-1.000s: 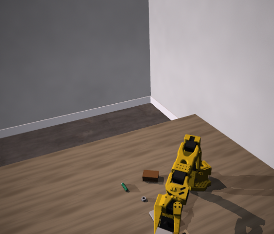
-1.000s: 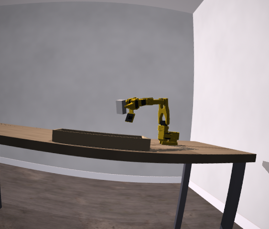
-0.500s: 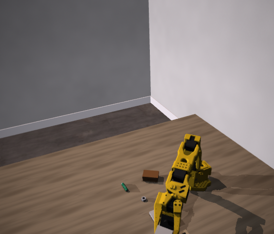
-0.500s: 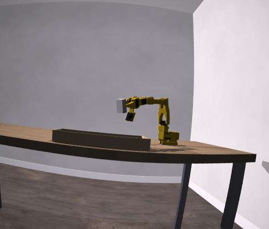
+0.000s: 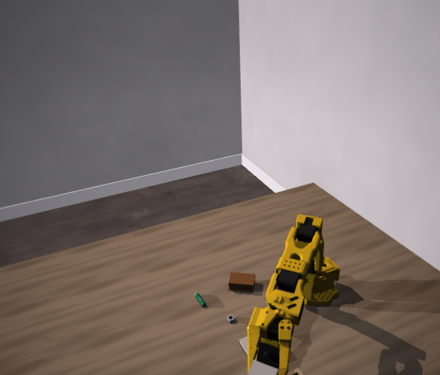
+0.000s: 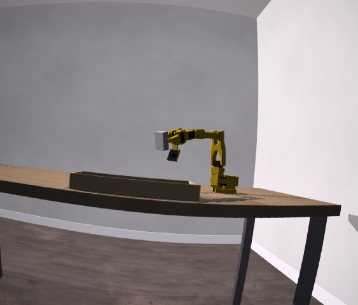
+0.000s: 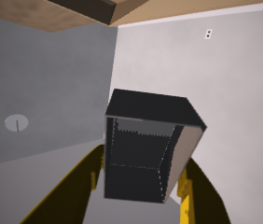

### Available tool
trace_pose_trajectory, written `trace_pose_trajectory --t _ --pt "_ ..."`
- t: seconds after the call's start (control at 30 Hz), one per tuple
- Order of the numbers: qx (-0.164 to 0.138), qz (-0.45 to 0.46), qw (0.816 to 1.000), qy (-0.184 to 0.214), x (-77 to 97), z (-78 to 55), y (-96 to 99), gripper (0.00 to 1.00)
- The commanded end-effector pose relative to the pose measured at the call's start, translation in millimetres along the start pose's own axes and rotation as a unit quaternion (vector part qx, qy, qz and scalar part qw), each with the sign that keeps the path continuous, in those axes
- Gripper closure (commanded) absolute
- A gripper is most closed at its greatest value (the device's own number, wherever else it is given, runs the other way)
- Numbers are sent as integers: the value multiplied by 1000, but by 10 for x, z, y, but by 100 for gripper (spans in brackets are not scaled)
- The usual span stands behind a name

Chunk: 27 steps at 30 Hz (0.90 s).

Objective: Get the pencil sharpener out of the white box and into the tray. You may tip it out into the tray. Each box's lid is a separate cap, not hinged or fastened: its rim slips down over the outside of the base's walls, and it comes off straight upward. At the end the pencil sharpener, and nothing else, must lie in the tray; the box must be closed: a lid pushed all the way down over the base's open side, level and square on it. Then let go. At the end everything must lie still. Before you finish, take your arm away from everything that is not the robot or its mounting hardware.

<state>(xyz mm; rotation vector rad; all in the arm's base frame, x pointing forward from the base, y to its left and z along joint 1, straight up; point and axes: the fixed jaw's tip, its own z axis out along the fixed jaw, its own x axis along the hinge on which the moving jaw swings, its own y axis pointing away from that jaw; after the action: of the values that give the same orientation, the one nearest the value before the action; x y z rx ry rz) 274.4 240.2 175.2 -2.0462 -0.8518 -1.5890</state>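
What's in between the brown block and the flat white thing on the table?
A little grey ring lies between the brown block and the flat white thing, seen from the top view.
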Motion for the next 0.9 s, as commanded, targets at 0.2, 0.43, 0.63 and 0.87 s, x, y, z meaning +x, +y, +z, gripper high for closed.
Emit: trace_pose_trajectory --t 0.2,0.43,0.63,0.87 --pt "-7 -2 999 45 281 -99 52 79" --pt "-7 -2 999 35 251 -96 50 79" --pt "-6 -2 1000 25 218 -94 49 79" --pt "-5 -2 1000 -3 127 -92 44 79"
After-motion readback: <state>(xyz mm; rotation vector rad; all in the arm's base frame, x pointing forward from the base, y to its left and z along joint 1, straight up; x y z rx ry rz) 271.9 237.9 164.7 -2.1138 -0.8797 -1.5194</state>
